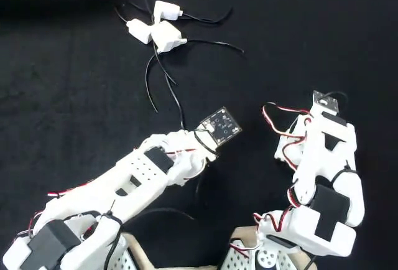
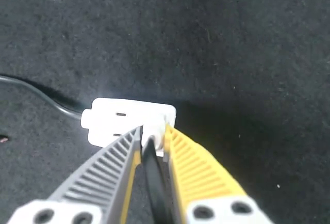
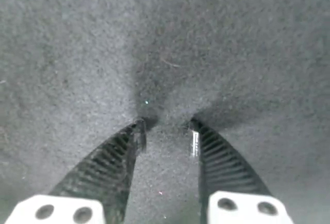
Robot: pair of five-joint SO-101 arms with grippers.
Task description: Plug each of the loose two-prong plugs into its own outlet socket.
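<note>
In the left wrist view a white socket block with two slots lies on the black mat, its dark cord trailing away. My left gripper is shut on a small white plug set against the block's end, and the plug's black cord runs back between the fingers. From above, the left arm stretches to the table's middle, and its wrist board covers the gripper. My right gripper is open just over bare mat, holding nothing. Three more white plug and socket pieces lie at the back.
Thin black cords run from the white pieces at the back toward the middle. The right arm sits folded at the right side. Black mat covers the table, with open room to the left and far right.
</note>
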